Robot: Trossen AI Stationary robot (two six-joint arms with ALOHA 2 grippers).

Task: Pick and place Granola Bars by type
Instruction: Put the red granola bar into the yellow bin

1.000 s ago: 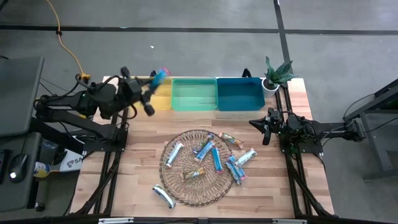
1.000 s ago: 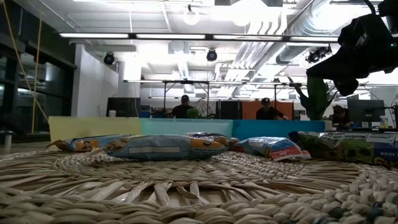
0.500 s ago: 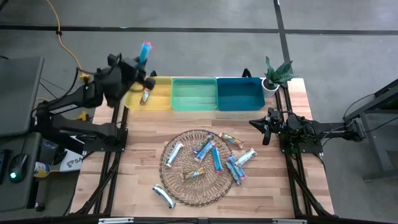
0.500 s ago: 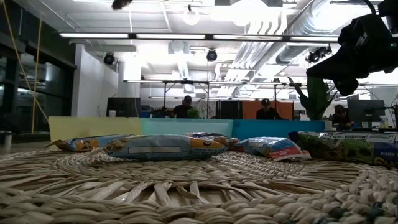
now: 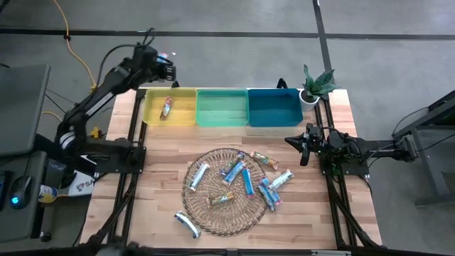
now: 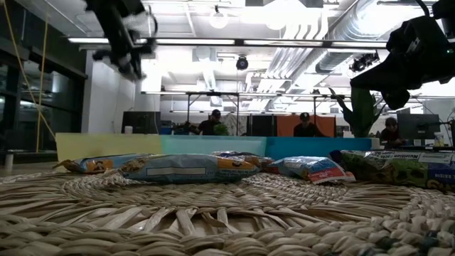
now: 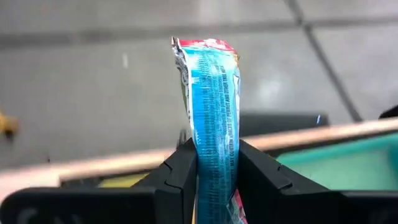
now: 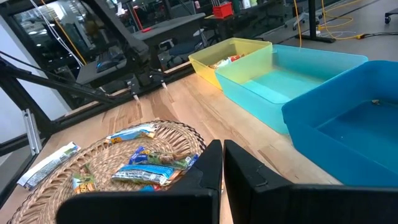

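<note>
**Blue bar pinched high over the yellow bin's far corner**

Bars and bins fill the high view between two arms. At the upper left of that frame the left gripper (image 5: 165, 62) is raised just beyond the far left corner of the yellow bin (image 5: 186, 117); the left wrist view shows its two dark fingers (image 7: 179, 177) pinching a bright blue granola bar (image 7: 214, 118) that stands upright between them, its crimped red-edged end uppermost. In the low view this gripper (image 6: 126, 44) hangs in the upper left, above the bins.

One orange-brown bar (image 5: 166, 108) lies inside the yellow bin. To its right stand the green bin (image 5: 222, 117) and then the blue bin (image 5: 274, 117), the three touching side by side along the table's far edge. A small potted plant (image 5: 316, 84) sits at the blue bin's right.

Lower in the frame, the round wicker mat (image 5: 213, 217) carries most of the remaining granola bars (image 5: 245, 181), blue, white and orange-brown ones lying at mixed angles. One white bar (image 5: 187, 222) lies at the mat's lower left rim, and others (image 5: 282, 178) reach past its right rim onto the wooden table (image 5: 163, 163).

At mid right, the right gripper (image 5: 301, 144) waits beside the table's right edge, near the blue bin; its wrist view shows the fingers (image 8: 205, 174) pressed nearly together, holding nothing.
</note>
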